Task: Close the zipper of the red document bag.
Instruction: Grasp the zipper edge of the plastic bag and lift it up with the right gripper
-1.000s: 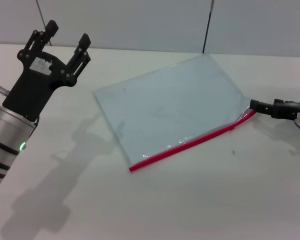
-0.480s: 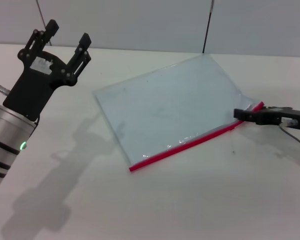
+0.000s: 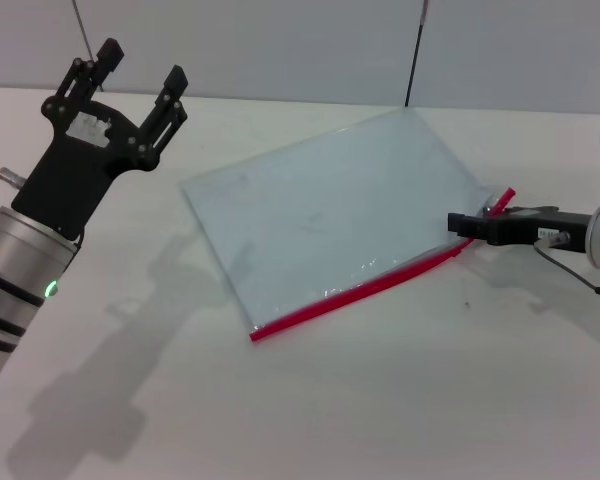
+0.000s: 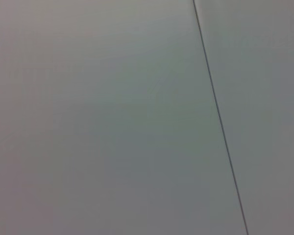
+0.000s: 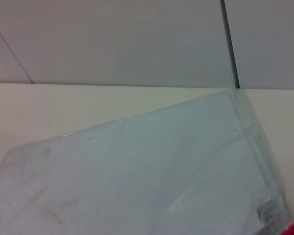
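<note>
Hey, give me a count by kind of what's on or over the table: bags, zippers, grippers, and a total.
Red document bag: 1
Zipper: 1
Grippers: 2, left gripper raised and open, right gripper at the zipper's end
Total: 4

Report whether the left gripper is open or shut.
Open: the left gripper is raised above the table, its fingers spread wide, holding nothing.

No text can be read anywhere (the left gripper [image 3: 140,75] bears a label, illegible).
</note>
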Available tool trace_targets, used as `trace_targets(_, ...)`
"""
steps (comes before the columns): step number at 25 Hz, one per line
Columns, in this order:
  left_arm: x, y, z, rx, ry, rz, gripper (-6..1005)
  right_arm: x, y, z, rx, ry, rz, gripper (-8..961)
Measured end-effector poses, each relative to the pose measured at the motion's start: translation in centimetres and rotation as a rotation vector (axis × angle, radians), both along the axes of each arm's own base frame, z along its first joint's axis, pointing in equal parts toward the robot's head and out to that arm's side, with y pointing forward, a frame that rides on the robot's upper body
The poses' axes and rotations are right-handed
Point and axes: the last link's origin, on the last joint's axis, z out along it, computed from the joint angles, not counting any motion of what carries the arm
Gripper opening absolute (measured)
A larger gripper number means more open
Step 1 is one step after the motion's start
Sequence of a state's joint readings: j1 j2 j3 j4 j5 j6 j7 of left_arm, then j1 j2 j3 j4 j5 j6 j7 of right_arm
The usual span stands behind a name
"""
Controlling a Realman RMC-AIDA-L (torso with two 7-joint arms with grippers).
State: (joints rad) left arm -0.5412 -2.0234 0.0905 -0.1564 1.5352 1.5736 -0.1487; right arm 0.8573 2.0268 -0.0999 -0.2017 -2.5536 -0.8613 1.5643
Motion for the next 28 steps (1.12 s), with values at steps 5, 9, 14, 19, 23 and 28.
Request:
trace_targets(5, 0.0, 0.0, 0.0, -0.001, -0.001, 0.000, 700, 0.0, -0.1, -0.3, -0.005, -0.023, 0.029, 677)
trace_targets(9, 0.0, 0.0, 0.0, -0.001, -0.001, 0.000, 698, -0.4, -0.2, -0.8, -0.017, -0.035, 0.068, 452)
trace_targets(14, 0.0, 0.0, -0.1, -0.002, -0.001, 0.000, 695, -0.7, -0.2, -0.9, -0.023, -0.028, 0.077, 213)
trace_targets(19, 0.0, 0.0, -0.1, -0.002, -0.001, 0.001, 692, -0.8, -0.2, -1.0, -0.023, -0.018, 0.076, 99)
trace_targets(23, 0.1, 0.0, -0.2, -0.011, 0.008, -0.004, 690, -1.4, -0.3, -1.1, -0.034, 0.006, 0.098, 72)
trace_targets(28, 0.5, -0.2, -1.0, -0.065, 0.059, -0.046, 687, -3.6, -0.5, -0.9, -0.023, 0.130, 0.198, 39)
